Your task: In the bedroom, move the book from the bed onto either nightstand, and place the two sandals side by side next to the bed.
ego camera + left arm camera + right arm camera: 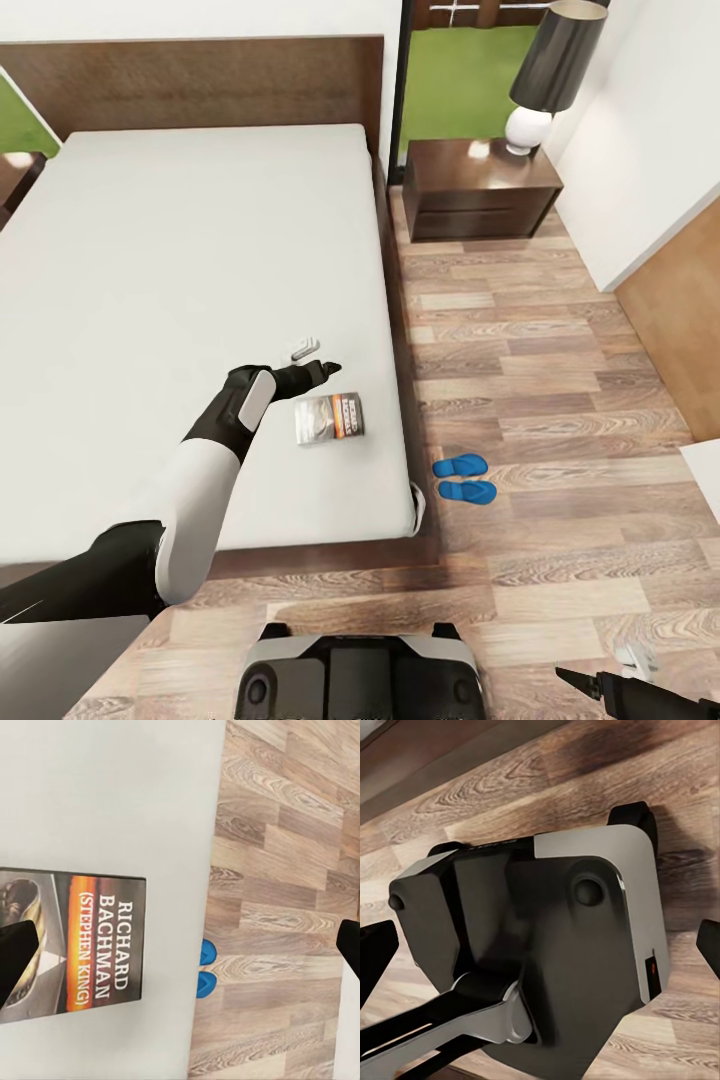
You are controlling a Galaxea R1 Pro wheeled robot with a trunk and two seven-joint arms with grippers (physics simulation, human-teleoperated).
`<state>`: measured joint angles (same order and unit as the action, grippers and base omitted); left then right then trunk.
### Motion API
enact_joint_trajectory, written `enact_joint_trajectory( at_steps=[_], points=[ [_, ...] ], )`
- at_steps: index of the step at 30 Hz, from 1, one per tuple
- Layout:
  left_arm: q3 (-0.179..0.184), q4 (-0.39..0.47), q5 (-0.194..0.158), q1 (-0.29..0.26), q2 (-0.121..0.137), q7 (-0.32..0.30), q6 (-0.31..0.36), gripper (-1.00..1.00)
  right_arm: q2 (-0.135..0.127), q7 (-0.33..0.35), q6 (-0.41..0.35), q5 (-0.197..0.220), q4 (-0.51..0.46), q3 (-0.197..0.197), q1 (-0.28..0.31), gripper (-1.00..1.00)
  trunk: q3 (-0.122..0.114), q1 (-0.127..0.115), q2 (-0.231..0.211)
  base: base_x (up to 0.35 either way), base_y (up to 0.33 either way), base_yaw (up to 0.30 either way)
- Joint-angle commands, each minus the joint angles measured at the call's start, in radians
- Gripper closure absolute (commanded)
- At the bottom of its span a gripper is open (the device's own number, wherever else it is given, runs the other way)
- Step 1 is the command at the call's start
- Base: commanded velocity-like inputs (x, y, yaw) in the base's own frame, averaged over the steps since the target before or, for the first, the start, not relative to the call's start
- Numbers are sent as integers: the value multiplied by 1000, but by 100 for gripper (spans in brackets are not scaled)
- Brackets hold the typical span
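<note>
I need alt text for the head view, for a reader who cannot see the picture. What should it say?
The robot's left arm reaches over a white bed, its left pincer open near a paperback book lying near the mattress edge. Two blue sandals lie side by side on the wood floor beside the bed, and a dark nightstand with a lamp stands beyond.

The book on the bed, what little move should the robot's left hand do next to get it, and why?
Probably move the left gripper left and back toward the robot, to get over the book. The open gripper hovers over the white bed just past the book, which lies flat, untouched. The sandals already sit side by side on the floor.
</note>
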<state>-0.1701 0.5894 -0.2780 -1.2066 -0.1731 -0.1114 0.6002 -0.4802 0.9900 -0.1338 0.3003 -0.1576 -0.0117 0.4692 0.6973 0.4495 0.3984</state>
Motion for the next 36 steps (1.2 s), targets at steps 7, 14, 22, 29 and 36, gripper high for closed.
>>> enact_joint_trajectory(
  at_steps=[7, 14, 22, 29, 36],
  points=[
    [-8, 1, 0, -1, -1, -4, 7, -100, 0, 4, -11, 5, 0, -1, 0, -100, 12, 0, 2, 0, 0, 0],
    [-8, 1, 0, -1, -1, -4, 6, -100, 0, 4, -10, 5, 0, -1, 0, -100, 22, 0, 2, 0, 0, 0],
    [-8, 3, 0, 1, -1, -4, 4, -100, 0, 4, -10, 5, 0, -1, 0, -100, 25, 0, 2, 96, 0, 0],
    [-9, 4, 0, 1, -1, -4, 3, -100, 0, 4, -10, 5, 0, -1, 0, -100, 25, 0, 2, 162, 0, 0],
    [-9, 4, 0, 1, -1, -4, 3, -100, 0, 4, -10, 5, 0, -2, 0, -100, 25, 0, 2, 86, 0, 0]
  ],
)
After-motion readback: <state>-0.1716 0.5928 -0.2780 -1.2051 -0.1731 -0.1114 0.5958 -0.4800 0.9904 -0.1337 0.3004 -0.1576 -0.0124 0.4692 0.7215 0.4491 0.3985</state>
